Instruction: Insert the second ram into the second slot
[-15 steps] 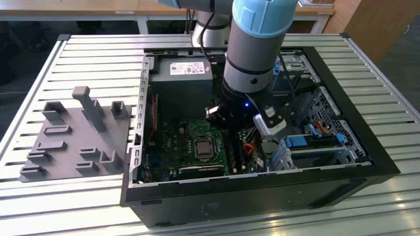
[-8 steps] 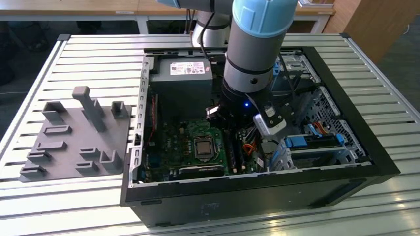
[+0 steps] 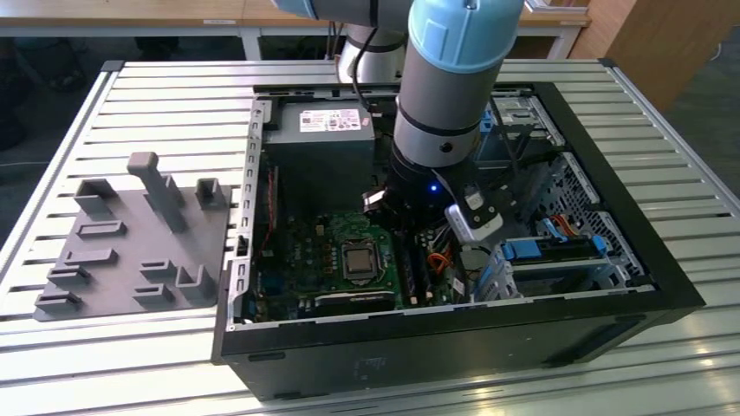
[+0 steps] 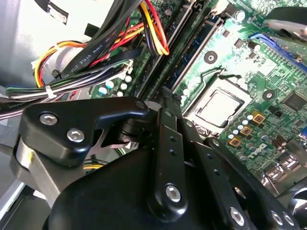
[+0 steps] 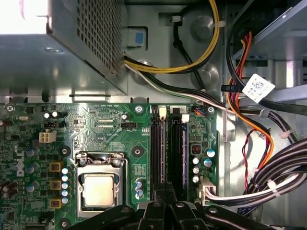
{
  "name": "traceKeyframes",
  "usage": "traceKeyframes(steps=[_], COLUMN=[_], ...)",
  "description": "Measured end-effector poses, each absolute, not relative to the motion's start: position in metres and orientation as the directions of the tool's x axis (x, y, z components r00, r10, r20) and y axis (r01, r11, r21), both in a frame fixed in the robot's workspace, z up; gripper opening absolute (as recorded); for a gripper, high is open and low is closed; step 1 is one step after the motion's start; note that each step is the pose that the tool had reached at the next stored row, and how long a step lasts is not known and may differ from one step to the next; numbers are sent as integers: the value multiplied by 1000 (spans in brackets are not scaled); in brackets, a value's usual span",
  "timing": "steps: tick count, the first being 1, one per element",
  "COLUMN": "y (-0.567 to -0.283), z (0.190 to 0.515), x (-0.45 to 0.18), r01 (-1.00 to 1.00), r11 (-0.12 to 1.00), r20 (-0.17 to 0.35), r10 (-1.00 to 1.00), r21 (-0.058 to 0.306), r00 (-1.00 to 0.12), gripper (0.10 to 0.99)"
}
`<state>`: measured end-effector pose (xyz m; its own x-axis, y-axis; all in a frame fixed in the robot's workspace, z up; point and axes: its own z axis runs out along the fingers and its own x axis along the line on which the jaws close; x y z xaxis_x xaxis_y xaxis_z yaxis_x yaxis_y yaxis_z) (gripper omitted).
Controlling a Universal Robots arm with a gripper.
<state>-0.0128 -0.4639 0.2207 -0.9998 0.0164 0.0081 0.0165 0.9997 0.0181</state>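
Deep inside the open computer case (image 3: 665,286), just above the memory slots (image 5: 177,148), my gripper (image 5: 165,189) looks clenched with nothing between its fingers.

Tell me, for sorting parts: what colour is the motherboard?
Green motherboard, clearest in the first wrist view.
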Motion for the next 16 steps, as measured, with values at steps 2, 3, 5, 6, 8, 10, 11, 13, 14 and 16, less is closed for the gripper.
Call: traceKeyframes(steps=[2, 3, 5, 6, 8, 10, 11, 13, 14, 16], y=[-464, -464, -464, -464, -464, -464, -464, -463, -464, -464], z=[219, 218, 217, 216, 215, 216, 217, 220, 224, 231], x=[-13, -13, -13, -13, -13, -13, -13, -13, -13, -13], r01=[17, 17, 17, 17, 17, 17, 17, 17, 17, 17], r11=[1000, 1000, 1000, 1000, 1000, 1000, 1000, 1000, 1000, 1000], r20=[8, 8, 8, 8, 8, 8, 7, 7, 8, 8], r10=[16, 16, 16, 16, 16, 16, 16, 16, 16, 16], r21=[18, 18, 18, 18, 18, 19, 21, 24, 22, 22], r00=[-1000, -1000, -1000, -1000, -1000, -1000, -1000, -1000, -1000, -1000], gripper=[106, 106, 106, 106, 106, 106, 106, 106, 106, 106])
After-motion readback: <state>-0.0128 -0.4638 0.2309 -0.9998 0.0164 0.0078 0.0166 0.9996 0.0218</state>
